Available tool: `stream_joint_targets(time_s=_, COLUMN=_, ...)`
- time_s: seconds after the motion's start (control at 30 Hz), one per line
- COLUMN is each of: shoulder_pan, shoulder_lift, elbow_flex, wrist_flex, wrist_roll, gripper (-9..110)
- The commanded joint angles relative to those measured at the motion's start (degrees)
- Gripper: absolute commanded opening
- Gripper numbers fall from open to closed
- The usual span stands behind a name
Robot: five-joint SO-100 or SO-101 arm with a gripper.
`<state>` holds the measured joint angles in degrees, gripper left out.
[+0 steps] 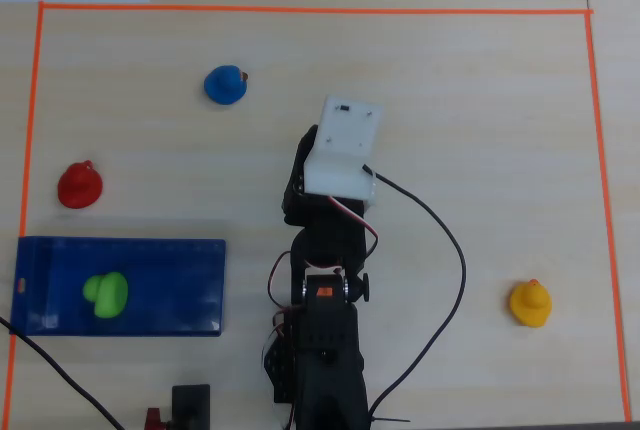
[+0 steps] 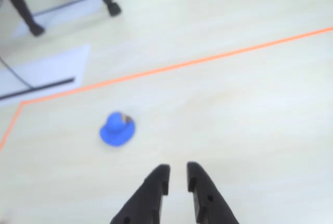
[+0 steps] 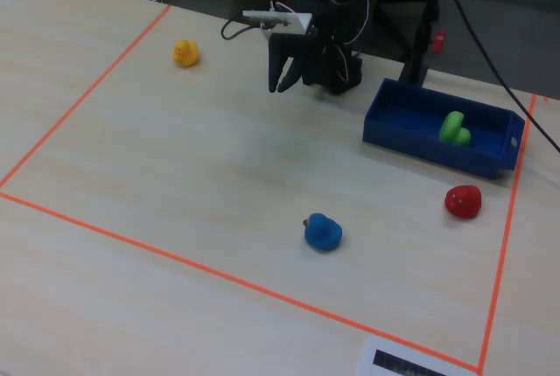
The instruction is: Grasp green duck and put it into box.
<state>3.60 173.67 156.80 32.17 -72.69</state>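
Note:
The green duck (image 1: 105, 293) lies inside the dark blue box (image 1: 180, 250) at the lower left of the overhead view. In the fixed view the green duck (image 3: 453, 127) rests in the right half of the box (image 3: 420, 144). My gripper (image 3: 282, 87) hangs above the table to the left of the box, well apart from it. In the wrist view my gripper (image 2: 178, 168) points at bare table, its black fingers a narrow gap apart with nothing between them. In the overhead view the white wrist block (image 1: 342, 145) hides the fingers.
A blue duck (image 2: 117, 129) sits ahead and left of the fingers, and also shows as the blue duck (image 1: 225, 85). A red duck (image 1: 79, 185) stands just beyond the box. A yellow duck (image 1: 529, 302) is far right. Orange tape (image 1: 300, 8) borders the workspace. A cable (image 1: 450, 250) trails from the arm.

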Motion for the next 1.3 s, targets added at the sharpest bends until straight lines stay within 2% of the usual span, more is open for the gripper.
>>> stream_joint_targets(time_s=0.0, shoulder_pan=0.2, shoulder_lift=7.6, elbow_flex=4.5, wrist_flex=3.5, wrist_roll=-0.1, gripper=0)
stream_joint_targets(time_s=0.23, shoulder_pan=-2.2, shoulder_lift=16.0, elbow_flex=15.7, wrist_flex=10.5, wrist_roll=1.7, gripper=0)
stream_joint_targets(time_s=0.4, shoulder_pan=-2.7, shoulder_lift=16.0, elbow_flex=20.8, wrist_flex=15.9, wrist_roll=1.2, gripper=0)
stream_joint_targets(time_s=0.7, shoulder_pan=-5.6, shoulder_lift=16.1, elbow_flex=21.4, wrist_flex=42.8, wrist_roll=-1.0, gripper=0)
stream_joint_targets(time_s=0.83, shoulder_pan=-5.4, shoulder_lift=16.1, elbow_flex=21.4, wrist_flex=42.7, wrist_roll=-0.6, gripper=0)
stream_joint_targets(time_s=0.97, shoulder_pan=-5.4, shoulder_lift=16.1, elbow_flex=21.4, wrist_flex=42.7, wrist_roll=-0.4, gripper=6)
stream_joint_targets(time_s=1.27, shoulder_pan=-5.3, shoulder_lift=16.1, elbow_flex=21.4, wrist_flex=42.9, wrist_roll=-0.4, gripper=6)
